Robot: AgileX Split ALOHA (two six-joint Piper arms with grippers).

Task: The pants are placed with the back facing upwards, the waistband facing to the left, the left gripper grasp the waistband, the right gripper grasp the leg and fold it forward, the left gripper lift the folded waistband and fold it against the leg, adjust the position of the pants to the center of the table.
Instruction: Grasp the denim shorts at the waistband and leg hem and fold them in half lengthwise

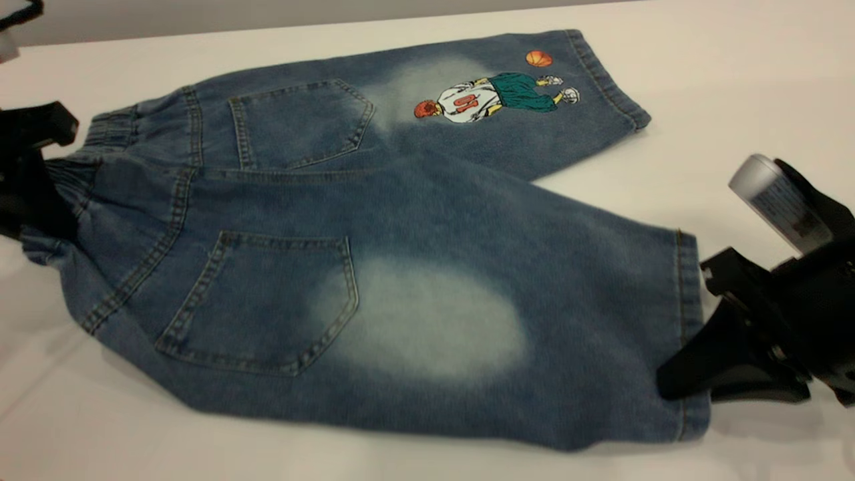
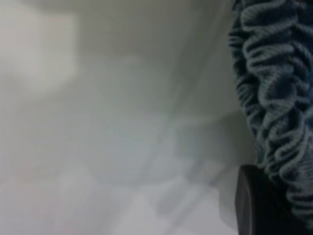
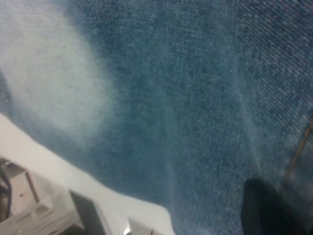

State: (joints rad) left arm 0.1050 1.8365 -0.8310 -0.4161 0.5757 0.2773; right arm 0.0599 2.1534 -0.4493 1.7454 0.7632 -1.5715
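The blue denim pants (image 1: pixel 401 194) lie back up on the white table (image 1: pixel 735 80), with the ruched waistband (image 1: pixel 110 130) to the left. The printed leg lies farther off. The plain leg (image 1: pixel 427 327) with the oval faded patch is nearer. My left gripper (image 1: pixel 40 200) is at the waistband's near end, shut on it; the cloth there is slightly raised. The left wrist view shows one black finger (image 2: pixel 257 205) against the gathered waistband (image 2: pixel 274 88). My right gripper (image 1: pixel 681 381) is shut on the plain leg's hem. Denim (image 3: pixel 171 98) fills its wrist view beside a finger (image 3: pixel 266 210).
Bare tabletop stretches to the right of the hems and along the front edge. A white fixture (image 3: pixel 24 205) stands beyond the table's edge in the right wrist view. A dark object (image 1: pixel 20 10) pokes in at the far left corner.
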